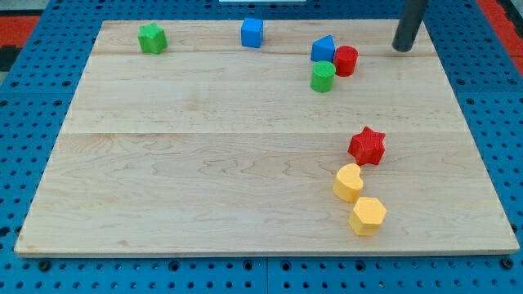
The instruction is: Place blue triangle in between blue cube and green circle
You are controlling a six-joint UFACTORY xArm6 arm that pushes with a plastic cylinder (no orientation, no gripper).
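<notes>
The blue triangle (323, 48) sits near the view's top, right of centre, touching the red cylinder (346, 60) on its right and the green circle (323, 77) just below it. The blue cube (252, 33) stands apart to the left, near the board's top edge. My tip (402, 47) is at the view's top right, to the right of the red cylinder and clear of all blocks.
A green star (152, 38) sits at the top left. A red star (367, 146), a yellow heart (348, 182) and a yellow hexagon (368, 216) lie in a chain at the lower right. The wooden board (204, 163) rests on a blue pegboard.
</notes>
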